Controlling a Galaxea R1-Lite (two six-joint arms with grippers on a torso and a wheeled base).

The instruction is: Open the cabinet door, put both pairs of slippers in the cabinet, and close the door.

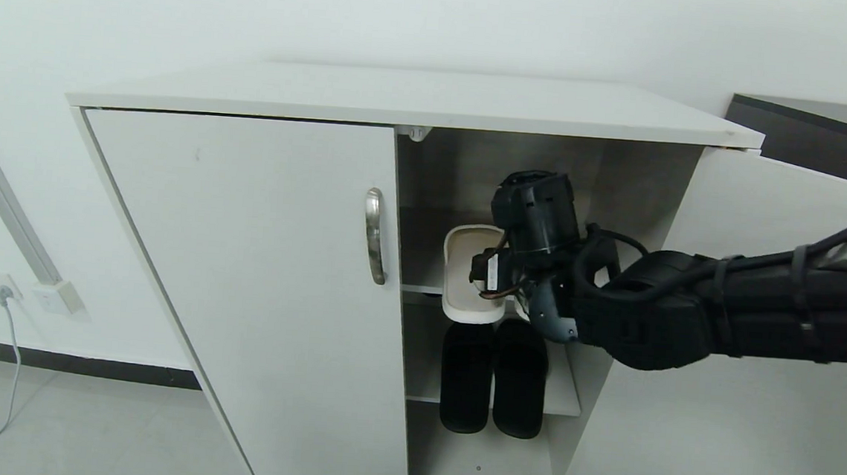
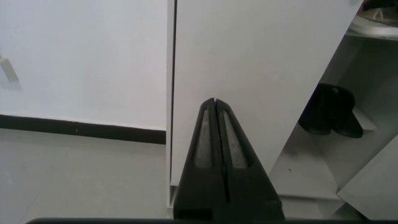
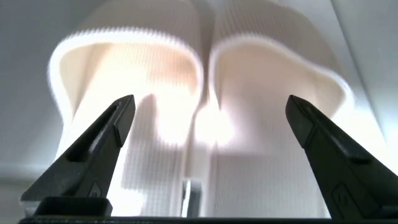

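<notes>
The white cabinet (image 1: 403,96) has its left door (image 1: 242,269) closed and its right door (image 1: 761,209) swung open. A black pair of slippers (image 1: 492,380) lies side by side on the lower shelf, also in the left wrist view (image 2: 333,112). A white pair of slippers (image 1: 462,289) rests on the upper shelf, heels over the shelf edge. My right gripper (image 1: 499,276) is inside the opening just in front of them. Its fingers are open and spread wide around the white pair (image 3: 205,93) without pinching it. My left gripper (image 2: 214,102) is shut on nothing, low in front of the closed door (image 2: 249,81).
A metal handle (image 1: 372,235) sits on the closed door's right edge. The open door stands out behind my right arm. A wall socket with a cable (image 1: 6,294) is low on the left wall. A dark desk edge (image 1: 818,138) lies behind the cabinet on the right.
</notes>
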